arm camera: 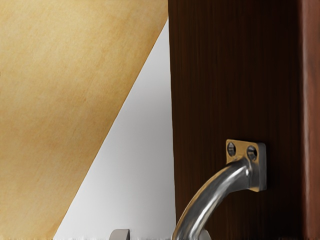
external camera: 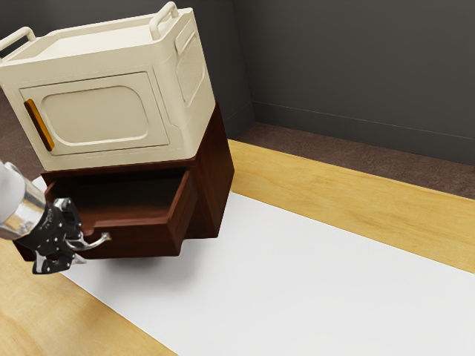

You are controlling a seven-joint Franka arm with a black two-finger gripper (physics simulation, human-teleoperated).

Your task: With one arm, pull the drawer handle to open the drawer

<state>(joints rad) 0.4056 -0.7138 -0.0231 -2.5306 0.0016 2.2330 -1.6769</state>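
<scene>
Gripper at drawer front, near one end of handle. Reads open: fingers apart, bar in between, right by one finger, with a visible gap to the other. No two-sided contact, so no grip to log. Just ahead of the hand: handle, bowed outward from drawer front, fixed at the near end by a screwed mounting plate. Far end tucked behind the hand in the exterior view; can't tell exact contact there.

Key relation: handle directly between open fingers, long axis running across the drawer front, so crosswise to the pull. Needs closing on the bar first, probably, then straight backing away from cabinet; in the exterior view, downward and slightly toward the exterior view's left. One arm only, no choice to make.

Further out: drawer already partly out, inside visible from above. Looks like well into the task, maybe only some extra travel left. Risk: slipping off the curved bar with a loose hold, or dragging sideways and binding the drawer. Beyond that: cream box on top of cabinet, cabinet on white sheet over counter.
</scene>
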